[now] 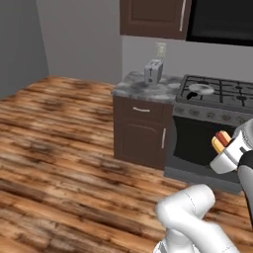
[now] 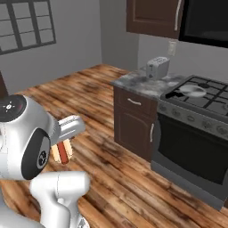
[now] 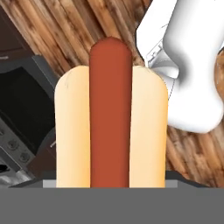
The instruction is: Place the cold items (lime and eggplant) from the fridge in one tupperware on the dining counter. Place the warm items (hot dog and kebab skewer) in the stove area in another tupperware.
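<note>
One hot dog [image 3: 111, 118] up close, clamped lengthwise in gripper [image 1: 223, 148], bun and sausage poking out past fingers, held in air above wood floor [image 1: 59, 148] in front of oven. Beyond: one stove [image 1: 217, 94], one pan [image 1: 200, 89] sitting on left burner, contents not discernible. One toaster [image 1: 153, 71] upright on marble counter [image 1: 133, 88] just left of stove. One drawer, one door in cabinet [image 1: 141, 131] below.
</note>
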